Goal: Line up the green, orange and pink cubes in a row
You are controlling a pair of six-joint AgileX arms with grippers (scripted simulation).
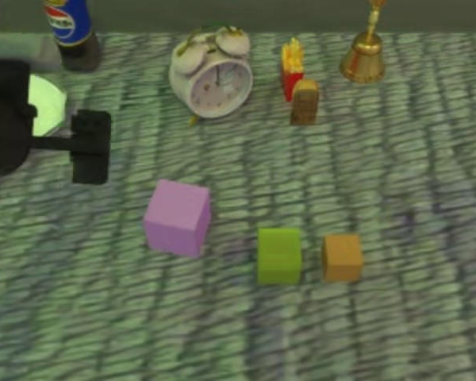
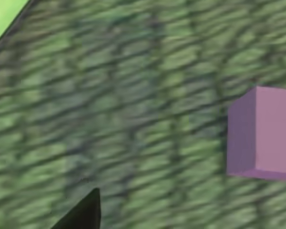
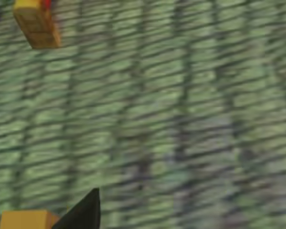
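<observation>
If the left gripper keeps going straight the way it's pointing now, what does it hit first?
The left gripper, at the table's left side, points toward the right in the top view. That line seems to meet the bare tablecloth left of the pink cube, though depth is hard to judge, so a graze is possible.

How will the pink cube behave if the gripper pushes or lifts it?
The pink cube looks rigid and flat-faced, so it should probably slide rather than roll. As the largest cube, it likely needs a wide grip. It sits turned askew, so an off-centre push may rotate it further.
</observation>
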